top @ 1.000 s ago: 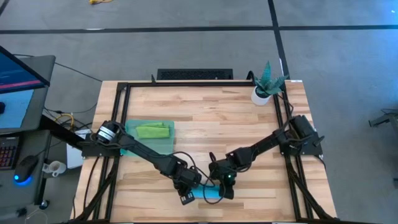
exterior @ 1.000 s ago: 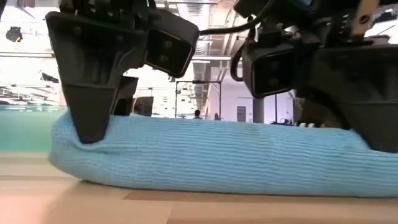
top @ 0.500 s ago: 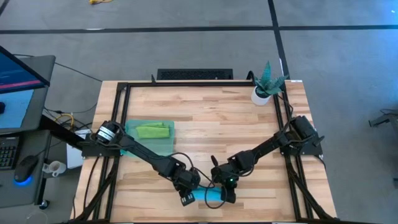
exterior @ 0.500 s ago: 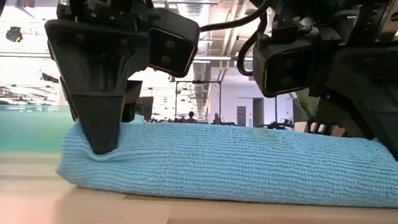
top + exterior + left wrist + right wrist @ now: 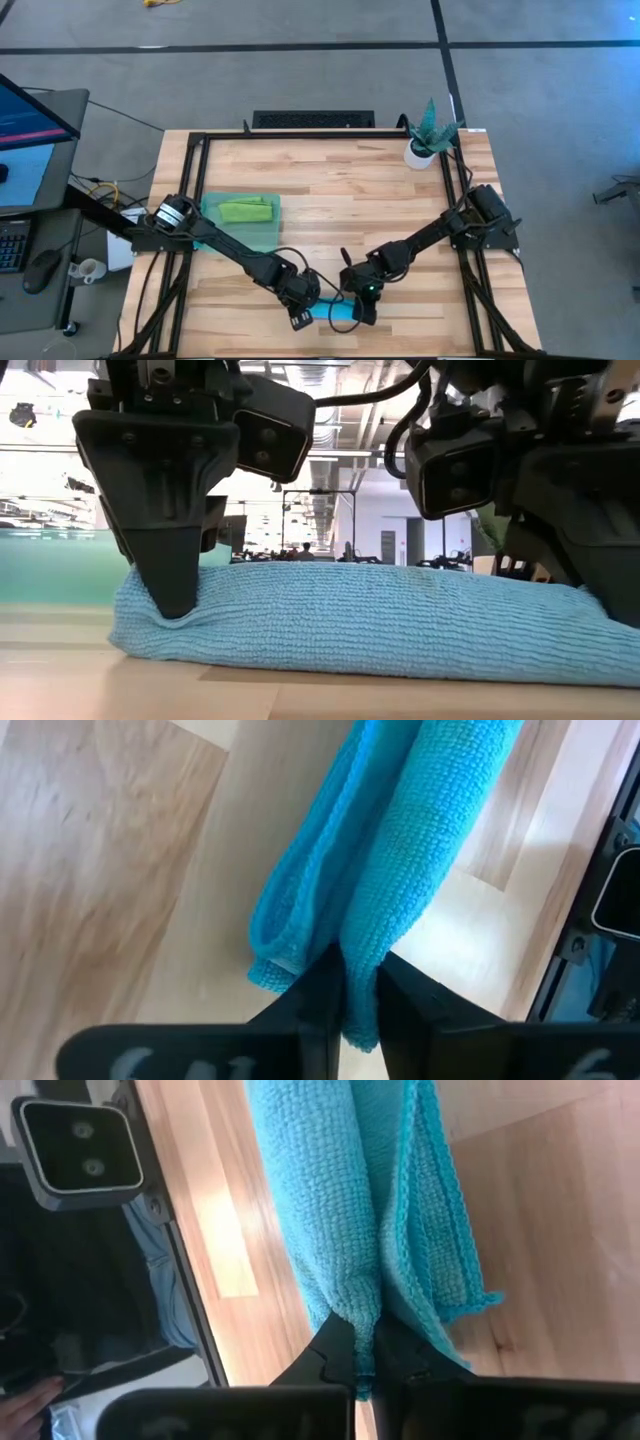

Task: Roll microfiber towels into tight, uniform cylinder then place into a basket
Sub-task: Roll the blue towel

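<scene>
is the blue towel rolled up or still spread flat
Rolled: the blue towel lies as a long cylinder on the table, both ends pinched.

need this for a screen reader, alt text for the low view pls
A rolled blue towel lies along the wooden table, pinched at one end by the left gripper and at the other by the right gripper. A bright room shows blurred behind.

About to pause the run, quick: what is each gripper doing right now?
Left gripper: closed, pinching one end of the blue towel.
Right gripper: closed, pinching the towel's other end.
</scene>
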You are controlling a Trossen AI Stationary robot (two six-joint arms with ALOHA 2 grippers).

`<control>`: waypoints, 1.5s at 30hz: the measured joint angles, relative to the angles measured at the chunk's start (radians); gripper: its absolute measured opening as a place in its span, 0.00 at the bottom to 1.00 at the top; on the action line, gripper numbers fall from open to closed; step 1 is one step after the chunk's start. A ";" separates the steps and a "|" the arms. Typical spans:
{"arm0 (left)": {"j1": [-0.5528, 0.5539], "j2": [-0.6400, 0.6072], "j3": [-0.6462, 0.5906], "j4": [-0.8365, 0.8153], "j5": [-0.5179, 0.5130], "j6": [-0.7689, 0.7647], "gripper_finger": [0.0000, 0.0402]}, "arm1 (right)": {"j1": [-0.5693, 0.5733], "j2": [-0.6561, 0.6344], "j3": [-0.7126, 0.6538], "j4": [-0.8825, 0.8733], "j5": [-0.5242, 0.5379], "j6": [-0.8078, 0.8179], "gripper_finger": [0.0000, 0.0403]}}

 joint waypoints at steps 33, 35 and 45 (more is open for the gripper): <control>-0.115 -0.116 -0.003 -0.152 -0.213 0.084 0.32 | -0.001 0.001 -0.001 0.002 0.002 0.013 0.06; -0.151 -0.128 -0.001 -0.070 -0.231 0.136 0.32 | -0.001 0.001 -0.001 0.002 0.001 0.014 0.06; -0.173 -0.097 0.000 0.223 -0.301 0.434 0.32 | -0.001 0.002 -0.002 0.006 -0.002 0.020 0.07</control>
